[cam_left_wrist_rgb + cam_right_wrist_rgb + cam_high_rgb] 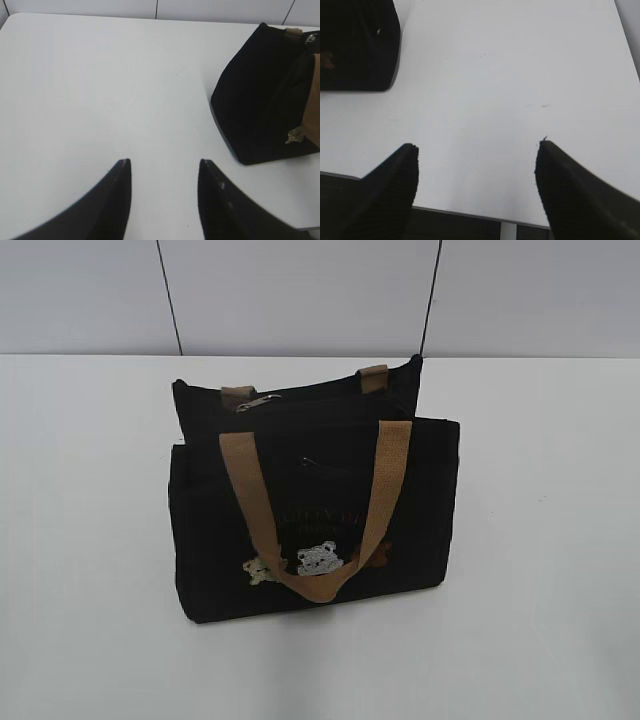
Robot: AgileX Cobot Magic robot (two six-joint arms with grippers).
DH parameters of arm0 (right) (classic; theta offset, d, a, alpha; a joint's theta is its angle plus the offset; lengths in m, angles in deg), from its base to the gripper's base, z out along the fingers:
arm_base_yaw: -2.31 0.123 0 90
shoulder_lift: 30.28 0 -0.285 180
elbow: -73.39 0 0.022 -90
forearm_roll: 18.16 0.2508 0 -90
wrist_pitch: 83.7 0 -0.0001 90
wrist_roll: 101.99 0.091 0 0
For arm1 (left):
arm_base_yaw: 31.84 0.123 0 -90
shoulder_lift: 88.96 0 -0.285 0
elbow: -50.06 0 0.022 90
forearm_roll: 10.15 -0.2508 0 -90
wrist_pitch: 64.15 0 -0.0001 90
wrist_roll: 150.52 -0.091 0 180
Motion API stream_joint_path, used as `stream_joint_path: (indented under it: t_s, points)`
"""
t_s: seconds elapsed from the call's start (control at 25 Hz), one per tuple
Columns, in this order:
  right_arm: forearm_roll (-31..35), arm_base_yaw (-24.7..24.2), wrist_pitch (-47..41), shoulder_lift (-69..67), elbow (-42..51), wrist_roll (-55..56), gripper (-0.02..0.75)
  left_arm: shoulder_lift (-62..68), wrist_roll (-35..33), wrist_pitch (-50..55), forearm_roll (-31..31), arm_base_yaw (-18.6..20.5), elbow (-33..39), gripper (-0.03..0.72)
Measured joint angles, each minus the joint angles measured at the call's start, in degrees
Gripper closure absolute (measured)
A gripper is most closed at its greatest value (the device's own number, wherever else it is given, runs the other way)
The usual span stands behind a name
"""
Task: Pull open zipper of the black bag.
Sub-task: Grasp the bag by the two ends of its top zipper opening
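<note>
The black bag [310, 510] stands upright on the white table [540, 540], contents hidden, while the left gripper [162, 170] and right gripper [476, 150] hang apart, empty.

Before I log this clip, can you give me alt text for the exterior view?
A small black bag with tan webbing handles stands upright on a white table, its zipper's silvery pull tab at the top edge's left end. Small bear figures decorate its front. No arm or end effector is in this view.
</note>
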Motion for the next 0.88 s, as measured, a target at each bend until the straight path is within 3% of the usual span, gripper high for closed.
stream_joint_path:
  t_s: [0.56,0.8,0.88]
  points:
    - [0.2,0.0,0.0,0.0,-0.1,0.0,0.183,0.0,0.0,-0.1,0.1,0.0,0.0,0.354]
    - [3.2,0.0,0.0,-7.0,-3.2,0.0,0.183,5.6,-3.0,-0.6,-0.2,0.0,-2.5,0.188]
    - [4.0,0.0,0.0,-10.3,-4.9,0.0,0.183,8.8,-5.2,-1.5,-0.6,0.0,-3.9,0.169]
